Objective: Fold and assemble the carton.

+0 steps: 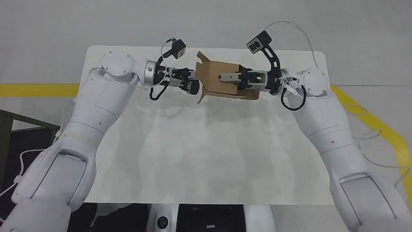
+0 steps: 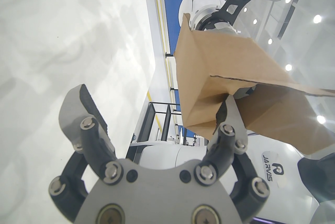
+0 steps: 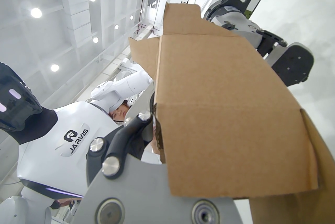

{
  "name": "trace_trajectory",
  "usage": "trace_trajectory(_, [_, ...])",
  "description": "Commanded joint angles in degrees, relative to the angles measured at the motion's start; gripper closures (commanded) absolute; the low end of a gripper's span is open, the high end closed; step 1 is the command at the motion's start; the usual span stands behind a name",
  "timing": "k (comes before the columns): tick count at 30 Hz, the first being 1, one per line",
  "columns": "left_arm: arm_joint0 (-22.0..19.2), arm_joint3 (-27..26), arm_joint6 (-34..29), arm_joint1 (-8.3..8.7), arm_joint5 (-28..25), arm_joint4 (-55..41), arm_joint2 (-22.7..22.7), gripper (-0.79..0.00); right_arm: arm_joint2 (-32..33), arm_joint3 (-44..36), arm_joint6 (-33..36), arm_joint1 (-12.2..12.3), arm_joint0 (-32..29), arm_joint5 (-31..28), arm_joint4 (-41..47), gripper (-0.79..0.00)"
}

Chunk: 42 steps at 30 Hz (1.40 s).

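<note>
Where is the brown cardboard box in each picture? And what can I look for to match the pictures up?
Top view: the box is in the middle near the table's far edge, between the two arms.
Left wrist view: the box is just ahead of the left arm's jaws, with one jaw at its corner.
Right wrist view: the box is right up against the right arm's jaws.
Shared landmark: the white table.

The left gripper (image 2: 154,99) is spread wide above the white table (image 2: 65,26); one fingertip touches a corner of the brown cardboard carton (image 2: 209,70).
</note>
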Motion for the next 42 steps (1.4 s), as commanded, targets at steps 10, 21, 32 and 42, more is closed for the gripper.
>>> trace_trajectory(10, [0.36,0.38,0.25,0.27,-0.05,0.31,-1.04,-0.785,3.7,2.54,-7.25,0.6,-0.13,-2.47,-0.71,0.0])
trace_trajectory(21, [1.85,-2.39,-0.62,0.33,0.08,1.75,-0.58,-0.785,4.5,1.52,-14.6,0.8,-0.92,-2.17,-4.91,0.0])
trace_trajectory(32, [1.45,-1.35,0.45,0.61,0.94,1.38,-2.02,-0.785,2.61,0.55,-14.87,0.53,-1.06,-0.67,-8.41,0.0])
trace_trajectory(42, [1.01,-0.77,0.67,0.68,0.87,1.44,-2.63,-0.785,2.24,-0.88,-11.63,0.59,-1.83,0.65,-7.46,0.0])
